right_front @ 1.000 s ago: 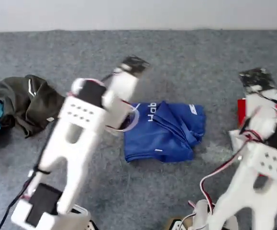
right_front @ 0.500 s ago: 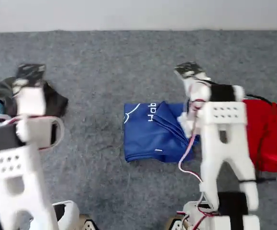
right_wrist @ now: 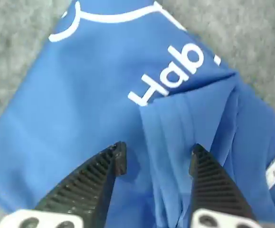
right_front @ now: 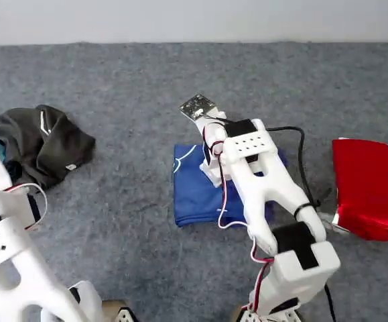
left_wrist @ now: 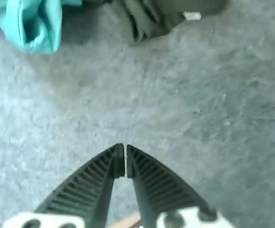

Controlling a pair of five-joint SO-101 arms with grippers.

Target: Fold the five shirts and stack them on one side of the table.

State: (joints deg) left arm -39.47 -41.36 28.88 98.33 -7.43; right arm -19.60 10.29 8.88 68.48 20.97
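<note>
Blue shirt (right_front: 192, 191) lies at table (right_front: 126, 74) centre, partly folded; red shirt (right_front: 368, 188) at its 3 o'clock. Right end effector (right_wrist: 157, 159) spread above its pleated fold. Left end effector (left_wrist: 125, 151) pressed together, empty. Fabric judged light, limp; grip a doubled edge.

The right arm (right_front: 264, 184) partly hides the blue shirt (right_front: 190, 191); the red shirt (right_front: 368, 188) is cropped.

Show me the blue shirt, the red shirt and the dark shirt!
blue shirt (right_wrist: 75, 99), right wrist view, on its flat front.
red shirt (right_front: 368, 184), high view, on the middle of the cloth.
dark shirt (right_front: 46, 141), high view, on its crumpled middle.
</note>
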